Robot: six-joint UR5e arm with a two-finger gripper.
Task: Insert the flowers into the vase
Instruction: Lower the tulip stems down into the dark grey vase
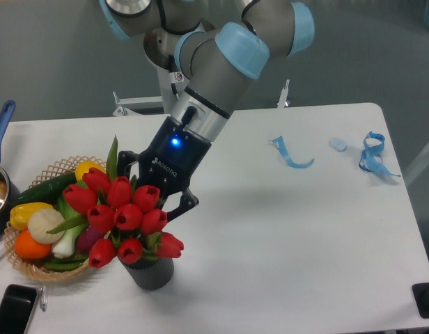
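Observation:
The flowers [124, 214], a bunch of red tulip buds with green leaves, hang tilted just over the vase [152, 272], and their lowest buds cover its mouth. The vase is dark grey and ribbed, standing near the table's front edge. My gripper [156, 189] is behind and above the bunch, shut on the flowers. One dark finger [184, 202] shows at the right of the buds. The stems are hidden by the blooms, so I cannot tell whether they are inside the vase's mouth.
A wicker basket [56, 167] of vegetables stands directly left of the vase, touching the bunch's leaves in view. A pot with a blue handle [1, 118] is at the far left. A phone [14, 309] lies front left. Blue ribbon scraps [292, 154] lie at the right.

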